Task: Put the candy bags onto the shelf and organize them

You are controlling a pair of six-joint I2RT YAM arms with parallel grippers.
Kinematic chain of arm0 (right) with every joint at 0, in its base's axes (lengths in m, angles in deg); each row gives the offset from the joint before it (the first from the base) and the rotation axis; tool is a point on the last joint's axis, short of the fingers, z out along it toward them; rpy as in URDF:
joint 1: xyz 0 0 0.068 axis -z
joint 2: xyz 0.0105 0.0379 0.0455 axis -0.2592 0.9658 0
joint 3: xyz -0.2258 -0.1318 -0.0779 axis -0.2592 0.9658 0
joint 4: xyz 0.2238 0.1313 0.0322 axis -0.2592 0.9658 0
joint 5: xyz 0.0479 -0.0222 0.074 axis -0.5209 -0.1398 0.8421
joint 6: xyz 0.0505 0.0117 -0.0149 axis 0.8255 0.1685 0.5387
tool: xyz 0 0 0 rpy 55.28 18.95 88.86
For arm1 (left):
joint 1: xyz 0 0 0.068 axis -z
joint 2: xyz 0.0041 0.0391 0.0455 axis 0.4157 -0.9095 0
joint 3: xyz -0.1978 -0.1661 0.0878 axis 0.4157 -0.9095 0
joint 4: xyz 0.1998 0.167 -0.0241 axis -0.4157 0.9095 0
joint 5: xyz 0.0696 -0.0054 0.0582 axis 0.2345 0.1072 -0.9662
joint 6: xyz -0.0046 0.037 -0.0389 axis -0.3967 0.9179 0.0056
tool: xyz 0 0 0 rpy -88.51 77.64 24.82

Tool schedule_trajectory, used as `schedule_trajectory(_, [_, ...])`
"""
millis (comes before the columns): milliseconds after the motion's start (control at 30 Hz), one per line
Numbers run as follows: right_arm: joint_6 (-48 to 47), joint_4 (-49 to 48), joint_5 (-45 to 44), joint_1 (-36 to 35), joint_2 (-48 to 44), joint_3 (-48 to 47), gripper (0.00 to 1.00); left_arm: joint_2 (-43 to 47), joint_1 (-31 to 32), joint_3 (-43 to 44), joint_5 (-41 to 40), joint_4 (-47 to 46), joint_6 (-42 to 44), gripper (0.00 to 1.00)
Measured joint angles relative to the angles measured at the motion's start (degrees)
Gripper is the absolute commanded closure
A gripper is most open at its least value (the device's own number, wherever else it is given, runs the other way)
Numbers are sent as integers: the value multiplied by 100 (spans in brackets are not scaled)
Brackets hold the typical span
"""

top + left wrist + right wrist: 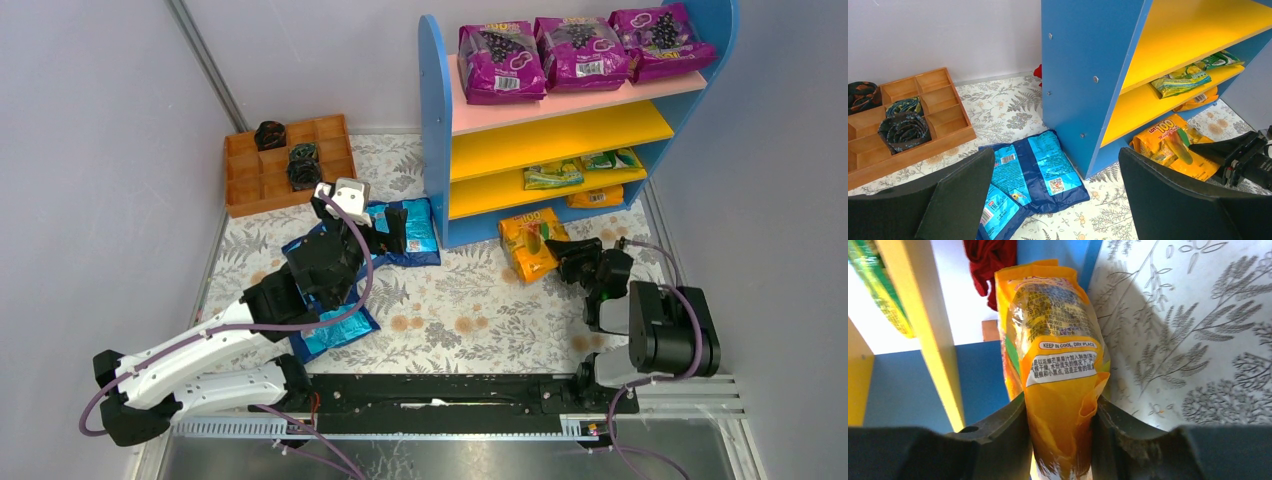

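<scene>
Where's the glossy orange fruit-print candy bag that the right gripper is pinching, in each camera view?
Top external: the orange fruit-print candy bag sits right of centre, in front of the shelf's bottom tier, with the right gripper at its right end.
Left wrist: lower right, at the shelf's foot.
Right wrist: centre, clamped between the fingers.
Shared landmark: the blue-sided shelf with yellow boards.

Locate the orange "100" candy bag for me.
The orange candy bag is on the right in the top view, on the floral tablecloth at the foot of the shelf, its near end pinched in the right gripper.
</scene>
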Motion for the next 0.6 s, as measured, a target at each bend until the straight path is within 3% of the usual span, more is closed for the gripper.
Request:
schedule_trajectory(300, [610,638,249,13,-1038,-13,65,0,0,0,0,2,-2,1])
schedule_trajectory(600, [1838,-61,754,17,-503,-221,66,2,0,0,2,2,-20,1])
